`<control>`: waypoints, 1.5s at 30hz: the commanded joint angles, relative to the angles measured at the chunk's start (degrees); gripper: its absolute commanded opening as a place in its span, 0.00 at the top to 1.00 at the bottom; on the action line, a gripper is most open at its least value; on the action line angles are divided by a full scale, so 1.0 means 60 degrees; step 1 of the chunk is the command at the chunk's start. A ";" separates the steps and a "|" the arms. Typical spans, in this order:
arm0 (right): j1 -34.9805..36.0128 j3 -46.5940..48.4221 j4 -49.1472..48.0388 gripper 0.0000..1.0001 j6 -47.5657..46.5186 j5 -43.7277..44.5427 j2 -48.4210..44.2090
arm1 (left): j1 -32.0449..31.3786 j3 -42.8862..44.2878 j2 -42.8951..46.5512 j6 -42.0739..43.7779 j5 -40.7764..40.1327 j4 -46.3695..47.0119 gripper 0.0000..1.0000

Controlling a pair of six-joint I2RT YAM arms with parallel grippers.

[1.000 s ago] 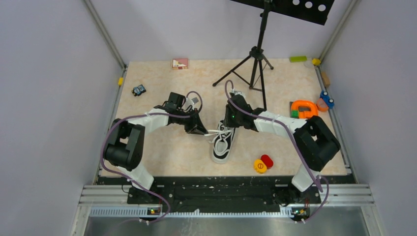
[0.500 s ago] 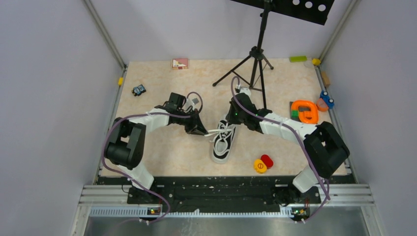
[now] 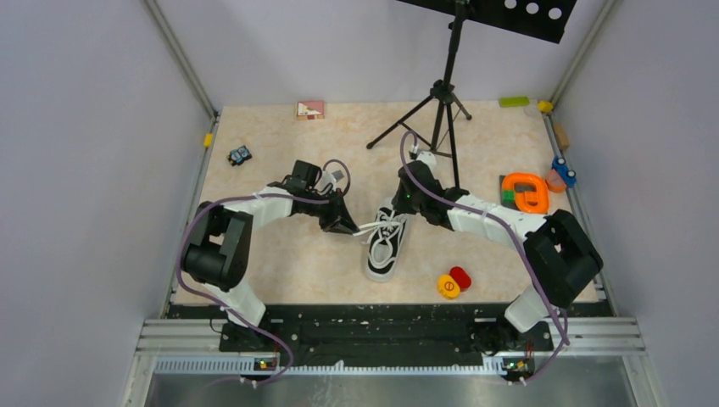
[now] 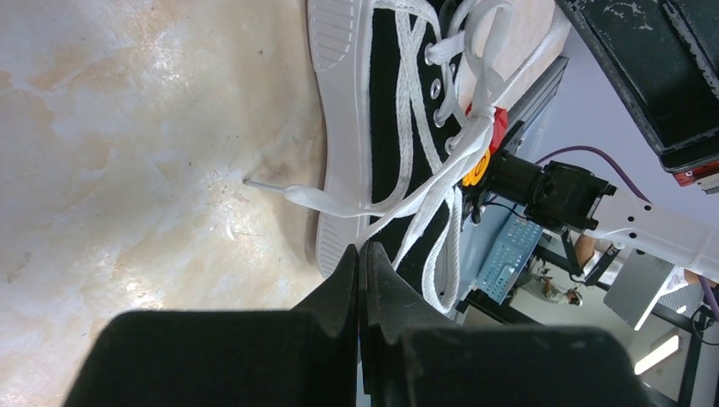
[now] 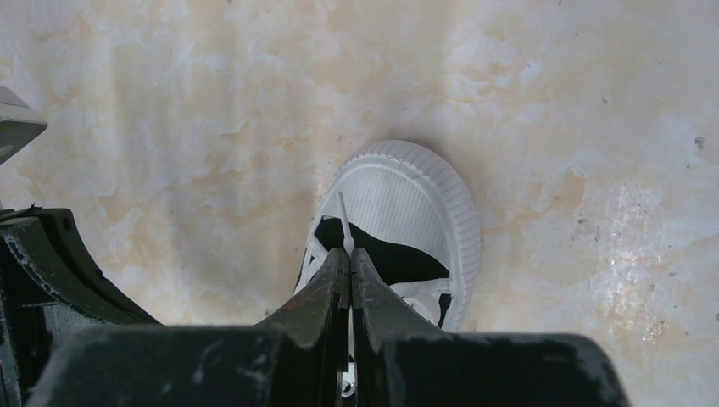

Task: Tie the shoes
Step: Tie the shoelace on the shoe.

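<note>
The shoe (image 3: 383, 251), a small black sneaker with a white toe cap and sole rim, lies mid-table with its toe toward the back. My left gripper (image 3: 349, 227) sits at the shoe's left side. In the left wrist view its jaws (image 4: 363, 251) are shut on a white lace (image 4: 424, 199) that runs up to the eyelets of the shoe (image 4: 390, 102). Another lace end (image 4: 292, 192) rests on the table. My right gripper (image 3: 400, 210) is over the shoe's toe end, shut (image 5: 350, 256) on a lace whose tip (image 5: 343, 222) sticks out above the toe cap (image 5: 415, 199).
A black tripod (image 3: 441, 106) stands just behind the right arm. An orange object (image 3: 524, 190) and a blue toy (image 3: 564, 171) lie at the right, red and yellow discs (image 3: 454, 282) near the front. A small toy (image 3: 240, 155) and a card (image 3: 310, 109) are at the back left.
The right gripper has shut on the lace end, and the right arm swung slightly to the right. The left arm and the shoe stayed put.
</note>
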State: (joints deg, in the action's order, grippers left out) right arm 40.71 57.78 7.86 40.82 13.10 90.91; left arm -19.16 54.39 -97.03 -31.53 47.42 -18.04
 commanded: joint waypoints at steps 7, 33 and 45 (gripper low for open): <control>-0.0333 -0.0122 -0.0004 1.00 0.0213 0.1109 -0.0648 | -0.0022 0.0145 -0.0011 0.0157 0.0249 0.0179 1.00; -0.0648 -0.0420 -0.0272 0.86 0.0185 0.0655 -0.0908 | -0.0020 0.0335 -0.0057 0.0326 0.0146 -0.0099 0.96; -0.0662 0.1207 0.3233 0.26 -0.0159 0.3216 -0.2592 | 0.0482 0.3162 0.1773 0.1197 -0.2337 -0.2567 0.35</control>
State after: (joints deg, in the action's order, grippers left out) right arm 37.30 58.67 16.80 40.84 21.30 82.37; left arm -18.70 66.74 -94.48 -27.11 39.33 -28.38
